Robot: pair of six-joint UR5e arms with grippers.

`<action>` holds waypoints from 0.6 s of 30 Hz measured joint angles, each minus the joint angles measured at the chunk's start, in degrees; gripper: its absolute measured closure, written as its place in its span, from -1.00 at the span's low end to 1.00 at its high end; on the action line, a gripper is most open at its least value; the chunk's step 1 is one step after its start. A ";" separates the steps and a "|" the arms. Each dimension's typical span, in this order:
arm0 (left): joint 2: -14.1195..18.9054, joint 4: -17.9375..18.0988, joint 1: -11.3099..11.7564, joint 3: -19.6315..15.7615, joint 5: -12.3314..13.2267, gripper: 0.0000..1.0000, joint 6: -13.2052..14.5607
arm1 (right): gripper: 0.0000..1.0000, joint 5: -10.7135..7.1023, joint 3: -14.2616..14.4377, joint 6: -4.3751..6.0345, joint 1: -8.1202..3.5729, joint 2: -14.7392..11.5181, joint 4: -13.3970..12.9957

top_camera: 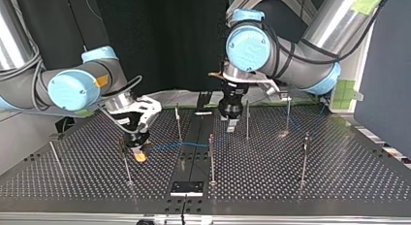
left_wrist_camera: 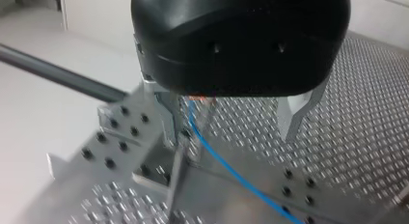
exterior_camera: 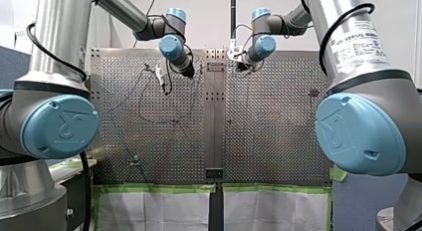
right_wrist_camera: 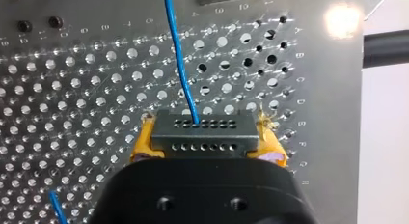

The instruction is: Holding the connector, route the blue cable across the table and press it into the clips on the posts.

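In the right wrist view my right gripper (right_wrist_camera: 206,146) has its yellow pads (right_wrist_camera: 143,143) shut on a grey connector (right_wrist_camera: 203,129) with rows of small holes. The blue cable (right_wrist_camera: 177,55) leaves the connector and runs ahead over the perforated plate. In the top view that gripper (top_camera: 140,154) hangs low at the left beside a thin post (top_camera: 127,163), and the cable (top_camera: 169,146) stretches toward the middle. My left gripper (left_wrist_camera: 232,130) is open, its metal fingers (left_wrist_camera: 294,119) wide apart. The cable (left_wrist_camera: 212,151) passes between them next to a post (left_wrist_camera: 176,178). In the top view it (top_camera: 231,124) hovers near the centre.
Several thin posts stand on the perforated table (top_camera: 339,186), such as those at the middle (top_camera: 211,157), right (top_camera: 304,157) and far left (top_camera: 55,157). A dark centre strip with a black block (top_camera: 186,187) splits the table. Bolted brackets (left_wrist_camera: 115,137) lie under my left gripper.
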 joint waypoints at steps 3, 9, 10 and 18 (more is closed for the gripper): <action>1.88 0.04 -0.89 -0.34 0.03 -1.00 0.60 | 1.00 0.01 0.00 0.04 0.08 -0.41 0.18; 3.36 0.88 -3.65 -0.35 -0.90 -1.00 2.07 | 1.00 0.17 0.01 0.25 0.12 -1.40 0.68; 3.39 1.31 -4.21 -0.31 -1.33 -1.00 2.11 | 1.00 0.22 0.01 0.27 0.12 -1.53 0.77; 1.75 3.39 -9.01 2.48 -4.94 -1.00 2.07 | 1.00 0.63 0.10 0.32 0.15 -2.26 1.83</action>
